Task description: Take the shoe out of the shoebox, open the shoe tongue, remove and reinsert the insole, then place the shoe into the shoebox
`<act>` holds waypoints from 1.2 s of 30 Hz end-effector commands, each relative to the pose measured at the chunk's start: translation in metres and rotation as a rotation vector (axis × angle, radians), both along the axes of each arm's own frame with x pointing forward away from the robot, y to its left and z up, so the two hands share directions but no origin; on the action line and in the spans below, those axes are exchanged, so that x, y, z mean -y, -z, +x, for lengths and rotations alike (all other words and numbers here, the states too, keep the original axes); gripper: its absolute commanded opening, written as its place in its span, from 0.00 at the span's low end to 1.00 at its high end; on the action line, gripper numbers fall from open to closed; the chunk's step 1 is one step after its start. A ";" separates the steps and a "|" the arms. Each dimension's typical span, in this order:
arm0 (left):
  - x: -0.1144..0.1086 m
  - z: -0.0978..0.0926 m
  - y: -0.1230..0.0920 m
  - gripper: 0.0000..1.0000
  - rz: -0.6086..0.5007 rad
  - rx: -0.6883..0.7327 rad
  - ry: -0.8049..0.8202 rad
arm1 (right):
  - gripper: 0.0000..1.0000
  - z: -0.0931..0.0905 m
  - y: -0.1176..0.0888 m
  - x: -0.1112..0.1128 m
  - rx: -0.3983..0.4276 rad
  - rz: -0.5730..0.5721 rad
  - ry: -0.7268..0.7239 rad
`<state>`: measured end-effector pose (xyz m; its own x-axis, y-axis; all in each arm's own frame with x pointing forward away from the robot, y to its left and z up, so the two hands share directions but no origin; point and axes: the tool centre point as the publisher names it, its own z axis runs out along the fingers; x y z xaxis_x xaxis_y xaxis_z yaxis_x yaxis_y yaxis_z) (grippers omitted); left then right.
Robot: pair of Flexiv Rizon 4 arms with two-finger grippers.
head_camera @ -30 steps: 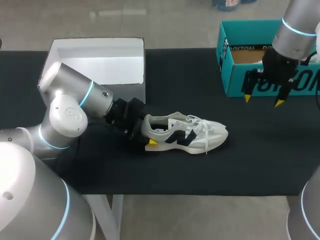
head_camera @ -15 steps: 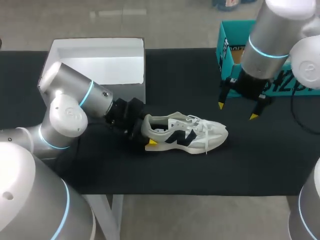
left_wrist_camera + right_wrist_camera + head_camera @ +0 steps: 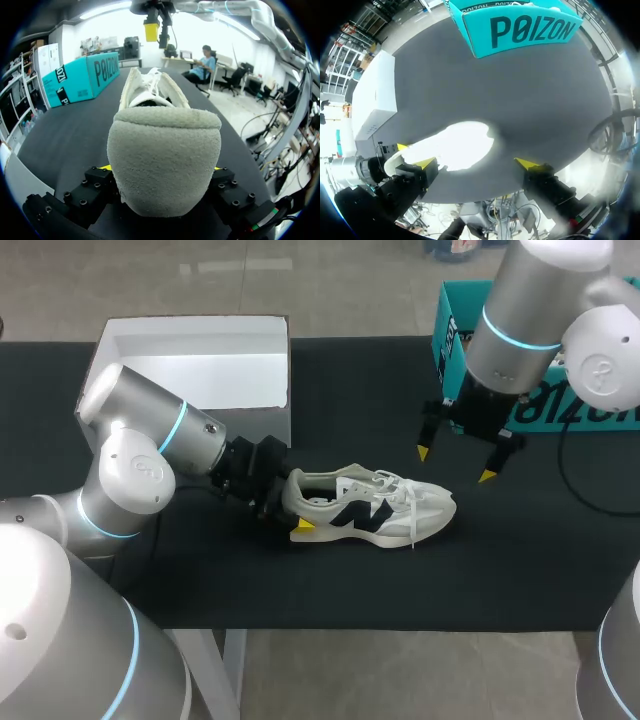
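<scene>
A white and grey sneaker [image 3: 375, 505] with a dark side mark lies on its sole on the black table, toe to the right. My left gripper [image 3: 283, 504] is shut on its heel; in the left wrist view the fuzzy grey heel [image 3: 165, 160] fills the space between the fingers of that gripper [image 3: 160, 168]. My right gripper [image 3: 455, 463] hangs open above and just behind the toe, holding nothing. Its wrist view looks down on the sneaker [image 3: 462, 145] ahead of its spread yellow tips [image 3: 476, 163]. The teal shoebox [image 3: 452, 335] stands at the back right.
A white box [image 3: 195, 365] stands at the back left, behind my left arm. The teal shoebox [image 3: 82, 77] [image 3: 520, 25] stands beyond the sneaker's toe. Bare black table [image 3: 400, 580] lies in front of the sneaker.
My right arm has swung left from over the teal shoebox to above the sneaker's toe, fingers still open. The left arm and the sneaker have stayed put.
</scene>
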<state>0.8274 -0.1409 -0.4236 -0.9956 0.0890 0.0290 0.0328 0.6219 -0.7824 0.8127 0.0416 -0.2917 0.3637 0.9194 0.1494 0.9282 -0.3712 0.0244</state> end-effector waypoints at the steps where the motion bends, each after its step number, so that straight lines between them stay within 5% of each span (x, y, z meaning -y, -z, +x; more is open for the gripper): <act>1: 0.002 0.001 0.002 0.00 0.000 0.000 0.001 | 1.00 -0.004 -0.006 -0.019 0.078 -0.129 -0.015; 10: 0.002 0.001 0.002 0.00 0.000 0.000 0.001 | 1.00 -0.016 -0.004 -0.064 0.242 -0.215 -0.083; 27: 0.002 0.001 0.002 0.00 0.000 0.000 0.001 | 1.00 -0.019 0.019 -0.139 0.143 -0.172 -0.334; 36: 0.002 0.001 0.002 0.00 0.000 0.000 0.001 | 1.00 -0.002 0.041 -0.150 0.118 -0.259 -0.321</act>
